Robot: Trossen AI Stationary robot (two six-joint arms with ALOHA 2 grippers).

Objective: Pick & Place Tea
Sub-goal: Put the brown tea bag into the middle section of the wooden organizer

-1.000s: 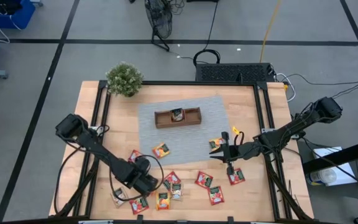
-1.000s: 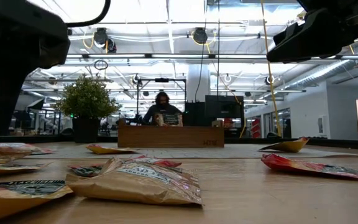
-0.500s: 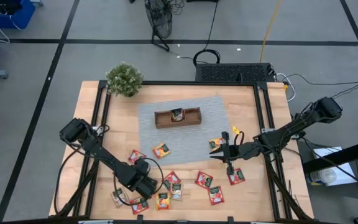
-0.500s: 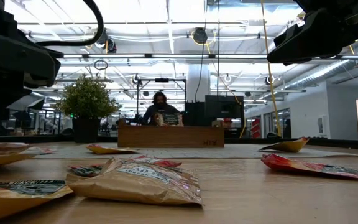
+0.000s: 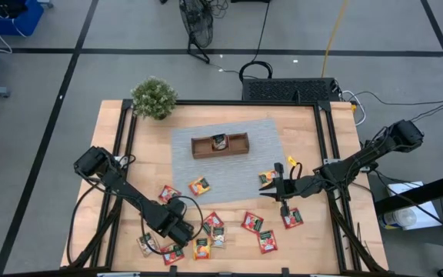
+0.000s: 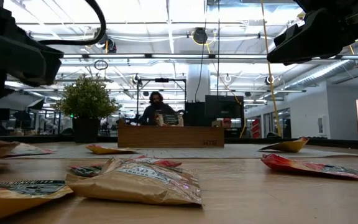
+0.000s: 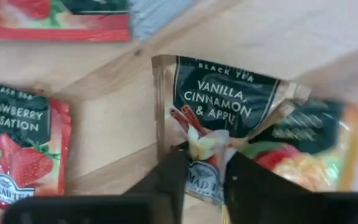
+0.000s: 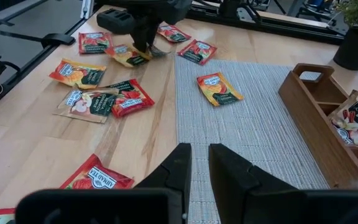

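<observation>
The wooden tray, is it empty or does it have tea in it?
Not empty. The wooden tray holds a tea packet in its middle compartment; the two outer compartments look empty from above. The right wrist view also shows a packet standing inside.

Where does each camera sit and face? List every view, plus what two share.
High view: overhead, facing straight down at the table; both arms show.
Low view: tabletop height, facing level toward the tray and a person beyond; arm parts overhead.
Left wrist view: on the left arm, facing a vanilla tea packet pinched in the left jaws.
Right wrist view: on the right arm, facing across the mat; right jaws slightly apart.
Shared: high and right wrist views both show the tray.
</observation>
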